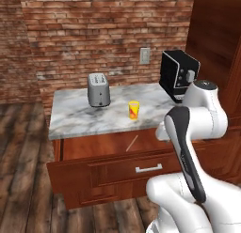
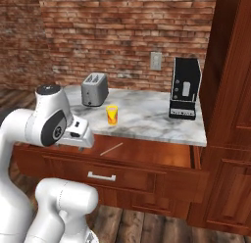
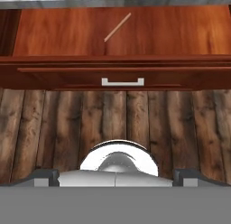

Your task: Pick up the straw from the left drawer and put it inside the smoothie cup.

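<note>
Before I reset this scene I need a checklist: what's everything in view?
straw: one, pale tan, lying slantwise on the floor of the open drawer
left drawer: one, reddish-brown, pulled out below the counter
smoothie cup: one, yellow, upright on the counter near its front edge
toaster: one, grey metal, counter's back left
coffee machine: one, black, counter's right
counter: one, grey-white marble
gripper: one, open, holding nothing, over the floor short of the drawer front

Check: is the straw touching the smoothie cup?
Apart. Left base view: straw lies in the open left drawer; smoothie cup stands on the counter above.
</note>
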{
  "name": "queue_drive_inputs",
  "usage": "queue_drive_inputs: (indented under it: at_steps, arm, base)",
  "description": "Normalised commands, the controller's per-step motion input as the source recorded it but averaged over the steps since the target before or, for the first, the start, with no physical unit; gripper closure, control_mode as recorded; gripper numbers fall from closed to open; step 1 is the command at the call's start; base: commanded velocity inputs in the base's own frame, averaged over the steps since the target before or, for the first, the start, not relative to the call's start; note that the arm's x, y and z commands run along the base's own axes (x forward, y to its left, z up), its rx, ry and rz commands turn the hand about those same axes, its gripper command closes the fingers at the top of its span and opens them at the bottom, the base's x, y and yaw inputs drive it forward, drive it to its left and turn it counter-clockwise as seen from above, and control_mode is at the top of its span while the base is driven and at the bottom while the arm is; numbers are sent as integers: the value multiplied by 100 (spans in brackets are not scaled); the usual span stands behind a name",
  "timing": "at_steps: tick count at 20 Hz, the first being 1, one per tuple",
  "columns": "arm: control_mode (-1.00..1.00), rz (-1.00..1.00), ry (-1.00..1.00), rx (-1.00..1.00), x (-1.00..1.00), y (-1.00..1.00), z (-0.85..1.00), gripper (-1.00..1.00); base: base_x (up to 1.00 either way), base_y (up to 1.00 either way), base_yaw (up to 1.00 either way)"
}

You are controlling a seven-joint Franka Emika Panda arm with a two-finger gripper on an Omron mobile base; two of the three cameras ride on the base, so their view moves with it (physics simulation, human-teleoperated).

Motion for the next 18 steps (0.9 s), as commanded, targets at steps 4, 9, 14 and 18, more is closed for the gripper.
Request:
queue_drive_inputs:
  at_steps: [4, 9, 14, 18]
  arm:
    - [-100, 0, 0, 0, 40, 0, 0, -100]
    - [-100, 0, 1, 0, 52, 0, -7, -100]
    - [-100, 0, 8, 2, 57, -2, -27, -100]
    - [-100, 0, 12, 0, 58, 0, -37, -100]
  base:
    - [0, 0, 0]
    - [0, 0, 0]
    - [0, 0, 0]
    - [0, 0, 0]
